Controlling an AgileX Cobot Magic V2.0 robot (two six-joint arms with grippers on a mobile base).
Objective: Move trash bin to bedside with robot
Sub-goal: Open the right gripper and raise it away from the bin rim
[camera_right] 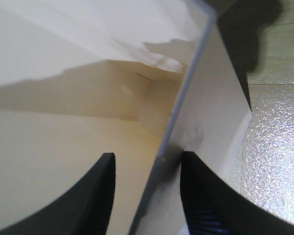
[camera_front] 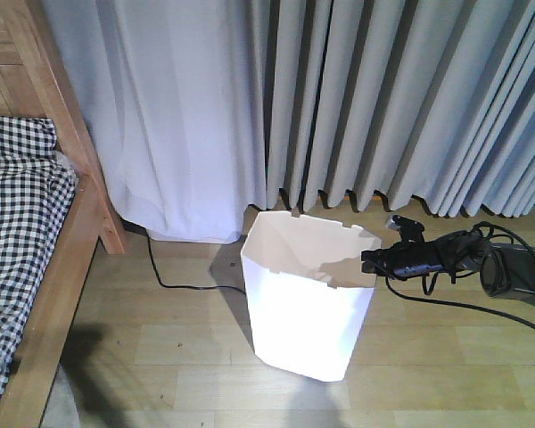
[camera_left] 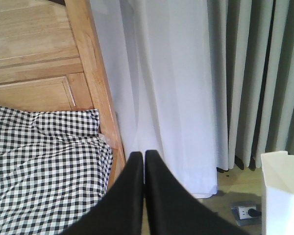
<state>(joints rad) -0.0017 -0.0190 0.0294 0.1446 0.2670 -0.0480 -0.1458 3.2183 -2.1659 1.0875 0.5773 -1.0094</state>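
Trash bin (camera_front: 305, 299) stands on the wooden floor (camera_front: 178, 357) before the grey curtains (camera_front: 401, 98), well apart from the bed (camera_front: 36, 259) at far left. Our right tool (camera_front: 367, 259) meets its right rim, so we judge we are set to hold it there to drag it bedward.

From the left wrist, our left tool (camera_left: 144, 155) is pressed together, holding nothing, aimed between the checkered bedding (camera_left: 39, 166) and the white curtain; the bin's corner shows at lower right.

From the right wrist, our tool straddles the bin wall (camera_right: 179, 107), one finger (camera_right: 100, 188) inside, one outside, not yet pinching it.
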